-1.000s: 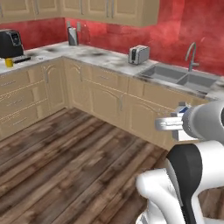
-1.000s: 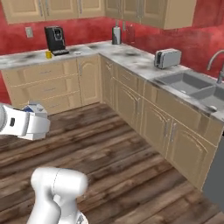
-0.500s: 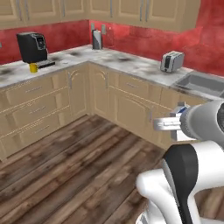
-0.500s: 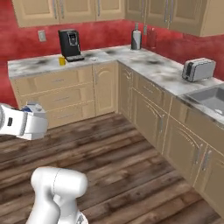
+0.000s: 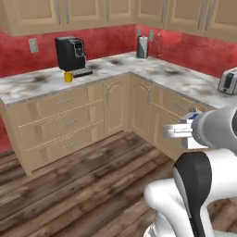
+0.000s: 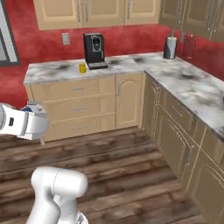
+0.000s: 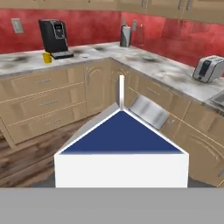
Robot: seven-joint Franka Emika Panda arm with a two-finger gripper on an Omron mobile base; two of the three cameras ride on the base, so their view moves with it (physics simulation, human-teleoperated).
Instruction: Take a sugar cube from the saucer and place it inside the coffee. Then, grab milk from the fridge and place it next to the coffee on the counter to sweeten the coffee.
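A: Left base view: the gripper [image 5: 178,133] carries the milk carton [image 5: 185,121] at the forearm's end. The yellow mug of coffee [image 5: 68,77] sits far off on the marble counter [image 5: 28,86], beside the coffee machine [image 5: 70,53]. Risk, I'd judge: a slip while travelling.

B: Right base view: mug [image 6: 82,68] distant.

A: Hand view: jaws clamped on the carton [image 7: 121,154], right at the camera. Setting down, it could knock the mug [image 7: 47,57].

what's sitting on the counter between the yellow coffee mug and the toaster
In the hand view, the black coffee machine stands right beside the coffee. Past the corner, a silver canister and a clear glass bottle stand by the wall; but for a small pale saucer right of the coffee machine, the rest of the counter up to the toaster looks bare.
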